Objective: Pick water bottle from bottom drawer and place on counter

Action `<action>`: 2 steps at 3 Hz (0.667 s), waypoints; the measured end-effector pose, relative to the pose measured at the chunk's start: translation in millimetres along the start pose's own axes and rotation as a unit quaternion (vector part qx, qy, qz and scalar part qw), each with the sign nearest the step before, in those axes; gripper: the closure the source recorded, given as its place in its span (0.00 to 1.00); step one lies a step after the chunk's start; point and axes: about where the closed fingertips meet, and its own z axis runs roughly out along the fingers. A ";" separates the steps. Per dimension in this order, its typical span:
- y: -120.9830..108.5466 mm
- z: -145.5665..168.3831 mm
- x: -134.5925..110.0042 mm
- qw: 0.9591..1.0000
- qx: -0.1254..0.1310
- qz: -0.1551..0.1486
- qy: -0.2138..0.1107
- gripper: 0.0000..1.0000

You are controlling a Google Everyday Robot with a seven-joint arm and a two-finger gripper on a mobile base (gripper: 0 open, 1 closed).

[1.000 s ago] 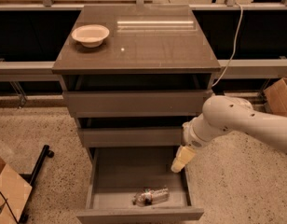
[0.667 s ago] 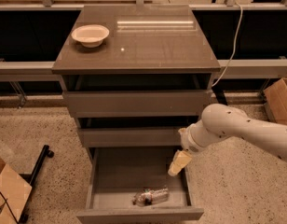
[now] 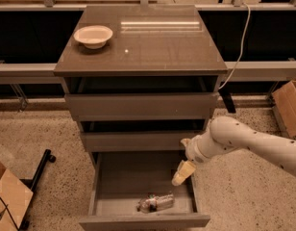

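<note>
Hovering over the right side of the open bottom drawer (image 3: 144, 221), the gripper (image 3: 183, 172) points down and carries nothing; it is fully open. The bottle (image 3: 155, 202) lies on its side near the drawer front, close to the gripper but untouched. As I judge it, only the approach is done: grasp, lift and set-down on the counter (image 3: 153, 49) remain.
</note>
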 end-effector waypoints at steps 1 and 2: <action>1.4 20.4 8.4 1.000 0.001 0.004 0.015 0.00; -7.1 47.7 21.6 1.000 -0.004 0.009 0.020 0.00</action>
